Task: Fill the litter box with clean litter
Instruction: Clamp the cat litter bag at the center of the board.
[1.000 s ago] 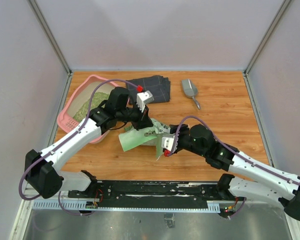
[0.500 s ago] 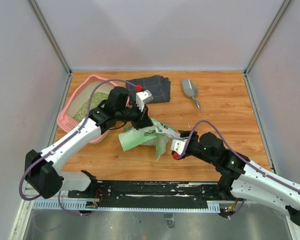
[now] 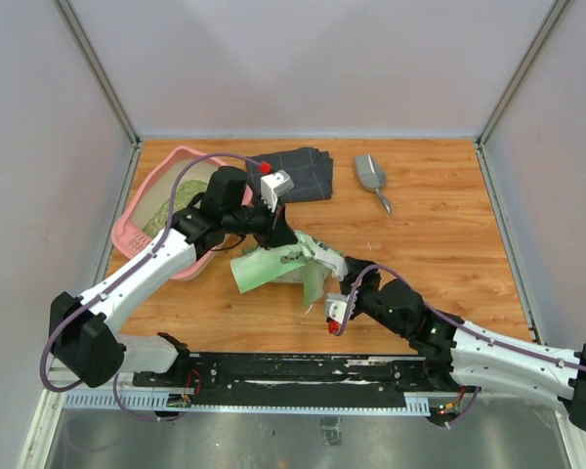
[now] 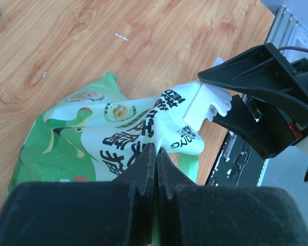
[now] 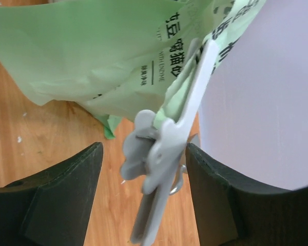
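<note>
The brown wood-grain tabletop (image 3: 449, 234) carries everything. At its far left corner, partly under the left arm, sits the pink plastic rectangular litter box (image 3: 129, 227) with rounded corners and a raised rim. Inside it lies the clean litter (image 3: 164, 213), a loose greenish-tan grainy mass that covers the part of the floor that can be seen.

Near the middle of the tabletop, just right of the litter box, is the crumpled green-and-white printed plastic bag (image 3: 264, 269). The left tool (image 4: 156, 159) has its black fingers pressed together on a fold of this bag, with no gap between them.

Behind the bag, near the far edge, lies the dark grey folded cloth (image 3: 308, 174). To its right, apart from it, is the small grey metal scoop (image 3: 369, 176), with its handle pointing toward the near side.

A white plastic clip (image 5: 164, 148) is clamped on the bag's edge nearest the right arm. The right tool (image 5: 143, 177) stands spread wide, one finger on each side of the clip, with a gap showing on both sides.
</note>
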{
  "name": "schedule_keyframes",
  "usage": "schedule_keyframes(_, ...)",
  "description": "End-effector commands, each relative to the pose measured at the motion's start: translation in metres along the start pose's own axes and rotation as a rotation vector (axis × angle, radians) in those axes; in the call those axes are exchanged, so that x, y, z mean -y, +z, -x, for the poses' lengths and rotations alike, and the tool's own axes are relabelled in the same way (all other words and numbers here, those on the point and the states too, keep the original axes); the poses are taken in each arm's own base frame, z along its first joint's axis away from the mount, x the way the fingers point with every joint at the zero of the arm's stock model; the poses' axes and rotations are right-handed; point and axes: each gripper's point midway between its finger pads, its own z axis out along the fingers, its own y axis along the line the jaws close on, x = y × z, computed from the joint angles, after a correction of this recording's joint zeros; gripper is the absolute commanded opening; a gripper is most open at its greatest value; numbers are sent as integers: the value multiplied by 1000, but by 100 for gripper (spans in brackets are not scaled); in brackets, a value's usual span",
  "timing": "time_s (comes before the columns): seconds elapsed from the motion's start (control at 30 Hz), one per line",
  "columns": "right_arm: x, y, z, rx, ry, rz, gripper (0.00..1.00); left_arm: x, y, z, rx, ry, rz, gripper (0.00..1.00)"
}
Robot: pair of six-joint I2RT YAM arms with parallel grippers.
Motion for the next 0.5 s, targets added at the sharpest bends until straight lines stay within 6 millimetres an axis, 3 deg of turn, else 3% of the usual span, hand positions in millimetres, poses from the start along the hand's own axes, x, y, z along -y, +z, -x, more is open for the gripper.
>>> schedule_keyframes(0.0, 43, -1, 21, 63, -67, -186, 64, 11, -8, 45, 141, 59, -49, 0)
schedule_keyframes(0.3, 46, 1, 44, 169, -53, -195, 47, 11, -8, 44, 143, 47, -54, 0)
schedule_keyframes(0.4, 46, -1, 45, 180, -46, -195, 28, 10, -8, 44, 144, 48, -49, 0)
schedule_keyframes(0.47, 44, -3, 45, 190, -40, -195, 8, 10, -8, 45, 146, 51, -46, 0)
